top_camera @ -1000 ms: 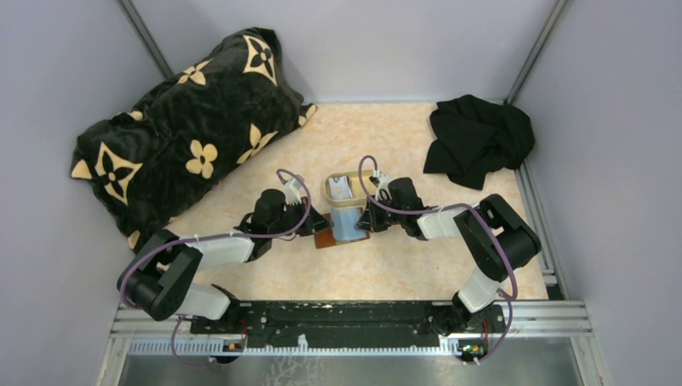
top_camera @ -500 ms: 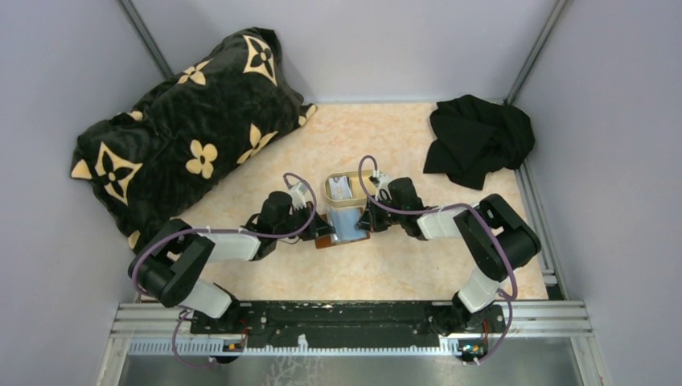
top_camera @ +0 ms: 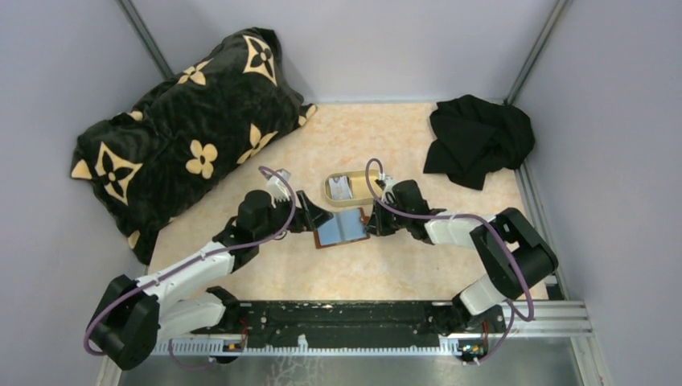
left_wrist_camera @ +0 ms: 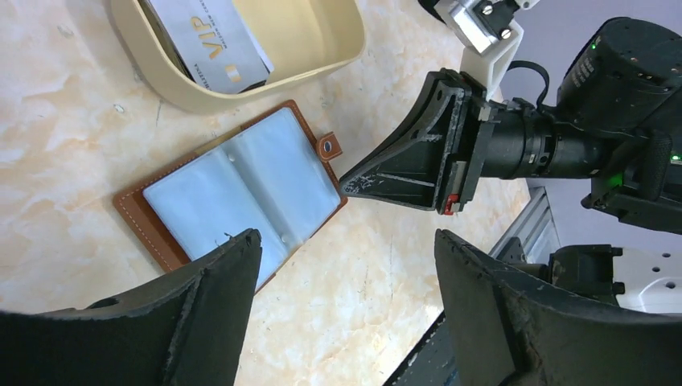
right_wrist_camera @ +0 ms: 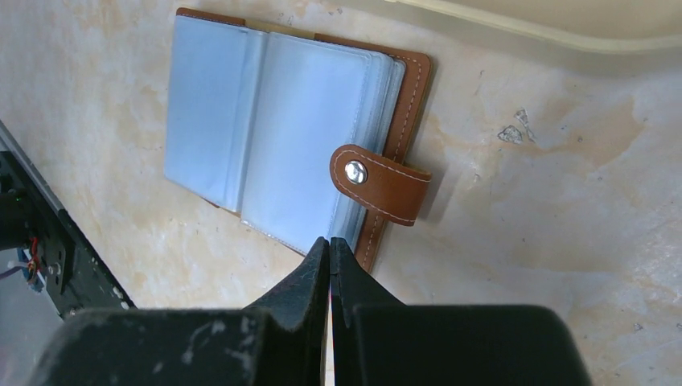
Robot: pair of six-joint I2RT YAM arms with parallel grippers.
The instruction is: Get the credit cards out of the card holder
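I see the card holder (top_camera: 342,227) lying open and flat on the tabletop (top_camera: 402,265) at centre frame, just below the tray (top_camera: 326,189) holding cards (left_wrist_camera: 213,40). My left tool (left_wrist_camera: 346,249) hangs over it, jaws wide, gripping nothing. My right tool (right_wrist_camera: 330,245) is pinched closed and empty, its tip at the holder's strap edge.

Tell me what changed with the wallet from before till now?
The left end effector opened and let go of the wallet, which had been held up and now lies open and flat on the table. The left arm rose. The right end effector stayed shut by the wallet's strap side. The tray, its cards, the pillow and the black cloth stayed put.
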